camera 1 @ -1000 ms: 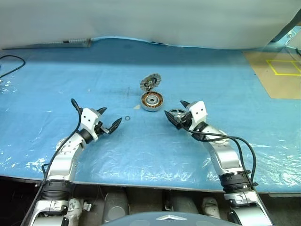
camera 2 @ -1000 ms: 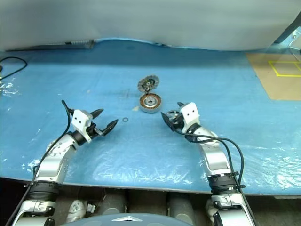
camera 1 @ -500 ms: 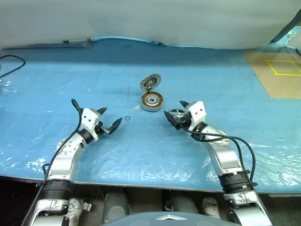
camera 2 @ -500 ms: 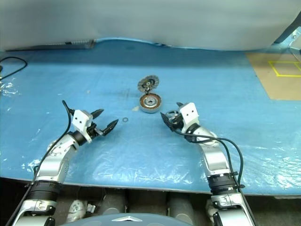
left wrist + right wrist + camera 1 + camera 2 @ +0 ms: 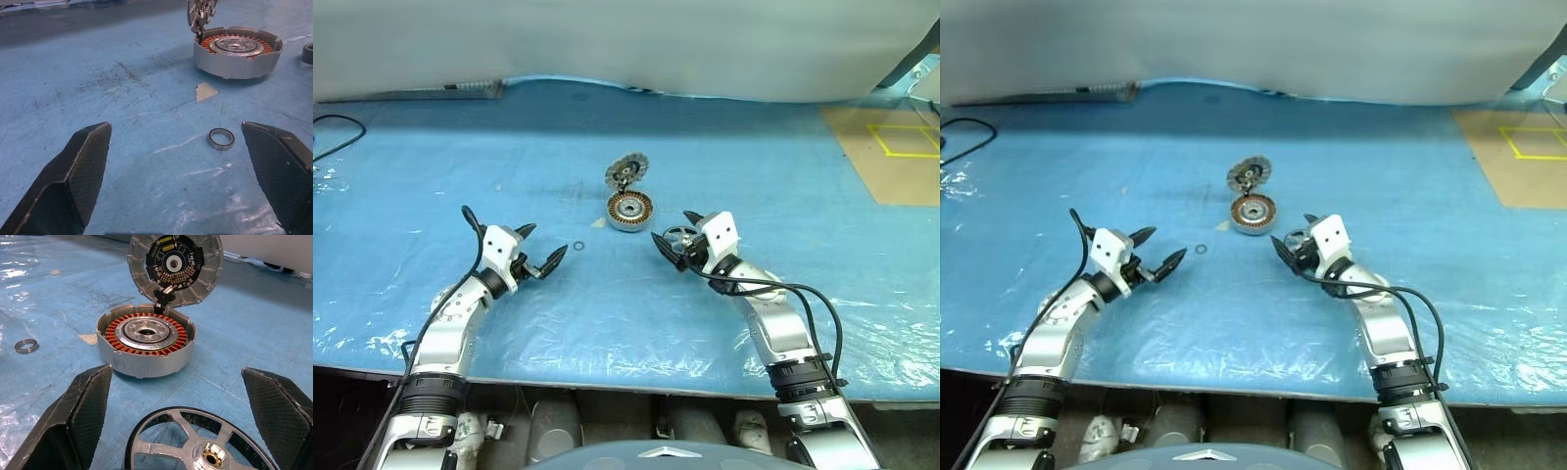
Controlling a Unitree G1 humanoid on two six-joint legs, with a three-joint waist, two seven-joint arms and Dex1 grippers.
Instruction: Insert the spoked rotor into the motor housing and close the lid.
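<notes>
Spoked rotor (image 5: 195,450) cut off between released right claw (image 5: 176,431) – left claw (image 5: 195,186) released

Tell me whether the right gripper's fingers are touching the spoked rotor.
Apart. In the right wrist view, blue sheet shows between each of the fingers and the spoked rotor lying between them.

Workshop: blue plastic sheet (image 5: 607,313) over bench, taped tan board.
</notes>
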